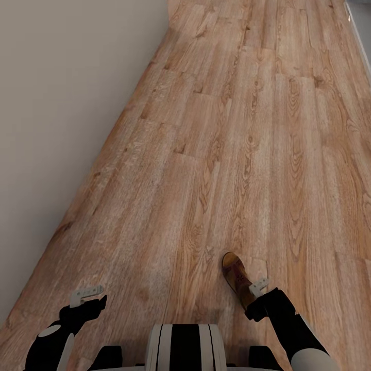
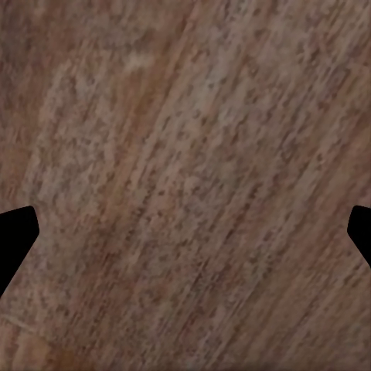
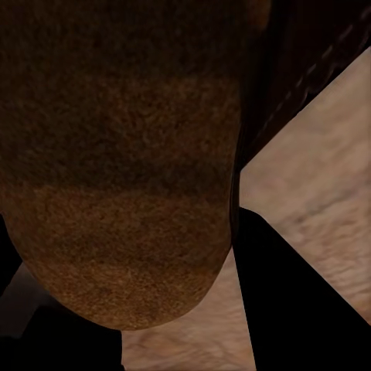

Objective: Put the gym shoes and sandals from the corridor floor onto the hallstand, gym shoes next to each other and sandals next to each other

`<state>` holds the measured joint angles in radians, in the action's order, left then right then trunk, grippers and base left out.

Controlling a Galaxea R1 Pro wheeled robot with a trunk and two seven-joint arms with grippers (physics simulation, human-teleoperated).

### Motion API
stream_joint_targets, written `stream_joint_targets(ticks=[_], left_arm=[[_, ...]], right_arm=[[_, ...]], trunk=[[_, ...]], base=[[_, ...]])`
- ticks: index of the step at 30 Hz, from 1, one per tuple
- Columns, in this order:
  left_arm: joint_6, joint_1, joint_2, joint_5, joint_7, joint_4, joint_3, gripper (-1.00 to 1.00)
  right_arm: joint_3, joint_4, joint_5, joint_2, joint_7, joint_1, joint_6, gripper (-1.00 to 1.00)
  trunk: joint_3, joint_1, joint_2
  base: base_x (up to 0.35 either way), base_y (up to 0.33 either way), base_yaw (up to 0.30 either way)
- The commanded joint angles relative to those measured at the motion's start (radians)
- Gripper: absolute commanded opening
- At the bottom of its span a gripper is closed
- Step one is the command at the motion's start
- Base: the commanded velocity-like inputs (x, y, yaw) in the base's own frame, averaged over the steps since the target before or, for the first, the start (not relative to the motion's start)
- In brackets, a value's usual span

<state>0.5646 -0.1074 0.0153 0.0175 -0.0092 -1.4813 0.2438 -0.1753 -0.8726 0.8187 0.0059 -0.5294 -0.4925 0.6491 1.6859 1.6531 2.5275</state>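
**One sandal in my right hand, over bare corridor floor**

My right hand (image 1: pixel 256 290) sits low in the head view, just right of my trunk, and it is clamped on a brown leather sandal (image 1: pixel 237 275). The sandal sticks forward and slightly left from the fingers, its rounded end pointing away from me. I cannot tell from the head view whether it is lifted clear of the planks or touching them. In the right wrist view the sandal (image 3: pixel 124 178) looms very close: a grainy tan-brown rounded surface with a darker band across it and a dark stitched edge on one side. A black finger (image 3: pixel 294 309) lies right against it, with pale wood showing beyond.

My left hand (image 1: pixel 87 299) hangs low on the other side of the trunk, well apart from the sandal. Its fingers are spread wide with nothing between them; in the left wrist view only two black fingertips (image 2: pixel 15 239) show at opposite edges, with wood grain between.

Outward from both hands, the corridor floor (image 1: pixel 247 154) of light brown wood-grain planks runs ahead of me. A plain pale wall (image 1: pixel 62 103) borders it on my left, slanting away into the distance. A thin pale edge (image 1: pixel 360 36) lines the far right.
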Motion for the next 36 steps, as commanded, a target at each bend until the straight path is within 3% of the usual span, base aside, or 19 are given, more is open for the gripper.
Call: stream_joint_targets(ticks=[1, 11, 18, 24, 36], left_arm=[[0.0, 0.0, 0.0, 0.0, 0.0, 0.0, 0.0, 1.0], [0.0, 0.0, 0.0, -0.002, -0.001, 0.0, -0.002, 1.0], [0.0, 0.0, 0.001, -0.002, -0.001, 0.0, -0.003, 1.0], [0.015, -0.012, 0.008, -0.008, 0.0, -0.034, 0.007, 1.0], [0.015, 0.017, 0.007, -0.006, 0.0, 0.018, 0.006, 1.0]], right_arm=[[0.0, 0.0, -0.003, 0.0, 0.002, 0.0, 0.001, -1.0], [0.0, -0.016, -0.005, 0.004, -0.003, 0.0, 0.002, -1.0], [-0.001, -0.082, -0.009, 0.007, -0.004, 0.0, 0.003, -1.0], [0.005, -0.116, 0.019, 0.013, -0.003, 0.009, 0.005, -1.0], [0.007, -0.12, -0.016, 0.011, -0.003, 0.009, 0.004, -1.0]], trunk=[[0.0, 0.0, 0.0], [0.0, 0.0, 0.0], [0.0, 0.0, 0.0], [0.0, 0.0, 0.0], [0.0, 0.0, 0.0]], base=[[0.0, 0.0, 0.0], [0.0, 0.0, 0.0], [0.0, 0.0, 0.0], [0.0, 0.0, 0.0], [0.0, 0.0, 0.0]])
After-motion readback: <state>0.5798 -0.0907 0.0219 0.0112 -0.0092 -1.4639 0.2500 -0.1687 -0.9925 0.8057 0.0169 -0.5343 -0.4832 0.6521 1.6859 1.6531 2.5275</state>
